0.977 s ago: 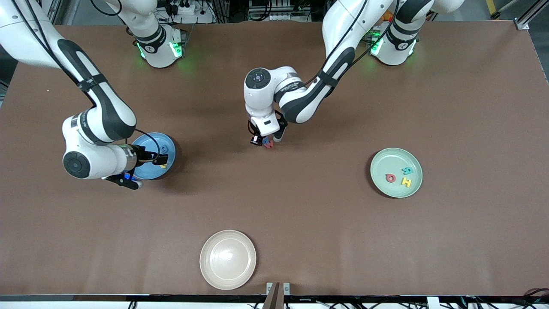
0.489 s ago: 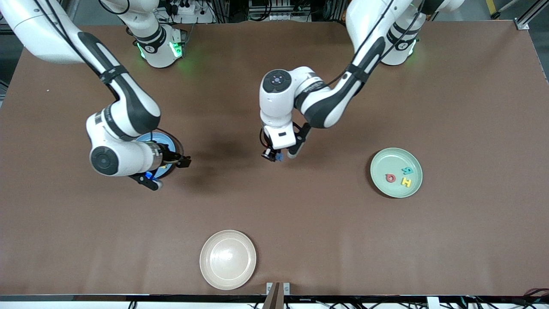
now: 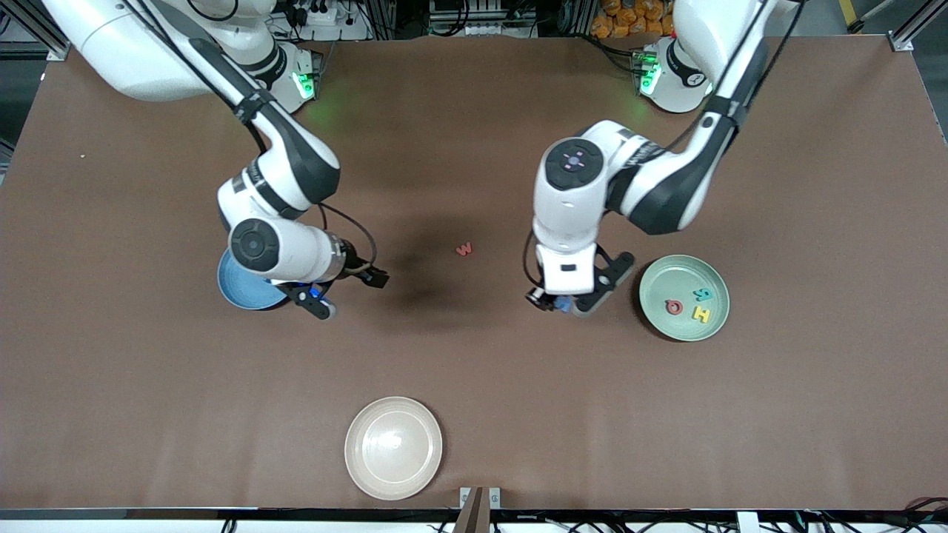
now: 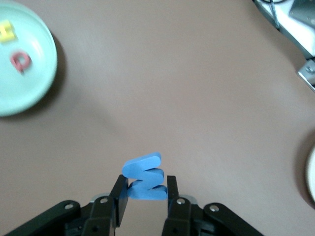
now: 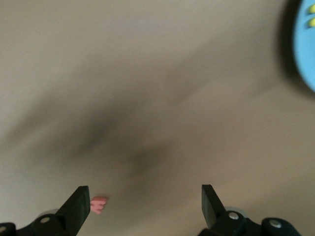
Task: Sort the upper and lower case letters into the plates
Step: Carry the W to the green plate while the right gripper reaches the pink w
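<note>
Inside mint plate [image 3: 655,311]: red [image 3: 674,306], teal [image 3: 703,294], yellow letters [image 3: 701,314]

Brown table [image 3: 474,385] (three plates [image 3: 684,297], red letter [image 3: 464,249])

The left arm's black two-finger pincer [image 4: 145,189], at the bottom centre of the frame, clamps a chunky blue foam letter [image 4: 144,176] shaped like a W or M on its side above the plain brown worktop [image 4: 187,88]. In the upper left corner, part of a round pale mint green plate [image 4: 37,73] rests on the worktop, carrying a small red ring-shaped letter [image 4: 20,60] and, just beside it at the frame's edge, a yellow letter [image 4: 7,31]. A pale rim [image 4: 312,176] shows at the right edge.
</note>
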Controlling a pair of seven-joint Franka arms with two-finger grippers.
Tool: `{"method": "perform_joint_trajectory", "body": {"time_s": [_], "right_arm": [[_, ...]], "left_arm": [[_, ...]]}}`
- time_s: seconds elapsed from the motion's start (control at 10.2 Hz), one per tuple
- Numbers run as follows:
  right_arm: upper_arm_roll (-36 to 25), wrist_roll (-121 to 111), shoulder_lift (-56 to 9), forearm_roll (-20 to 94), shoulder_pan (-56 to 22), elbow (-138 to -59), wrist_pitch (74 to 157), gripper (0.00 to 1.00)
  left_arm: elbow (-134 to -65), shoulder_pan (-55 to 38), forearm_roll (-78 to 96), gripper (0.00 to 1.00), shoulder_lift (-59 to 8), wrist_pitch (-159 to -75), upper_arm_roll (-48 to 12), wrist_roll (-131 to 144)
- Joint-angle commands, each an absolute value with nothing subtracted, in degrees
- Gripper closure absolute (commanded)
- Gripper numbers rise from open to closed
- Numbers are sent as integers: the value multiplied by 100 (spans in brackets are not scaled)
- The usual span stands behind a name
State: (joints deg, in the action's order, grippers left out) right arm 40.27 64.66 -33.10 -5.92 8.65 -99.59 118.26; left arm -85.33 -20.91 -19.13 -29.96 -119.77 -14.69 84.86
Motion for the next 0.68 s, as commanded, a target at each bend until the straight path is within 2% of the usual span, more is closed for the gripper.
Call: {"method": "perform_joint_trajectory", "body": {"time_s": [0.0,0.39,0.59], "right_arm": [[3973,6845,-3348,-659,362,-10010,12407,0],[3973,8871,-3901,-2352,-587,-10011,13278,0],[3938,9359,-4235,-2583,-869,-9984,13560,0]], "left_arm": [[-8666,-1663,-1794,100,-2743,-11629,-1556,7511],[-8692,-758,-1215,100,-2400,-10839,-1556,5691],[-8754,-511,-1125,100,-2382,-10452,-1556,5074]]}}
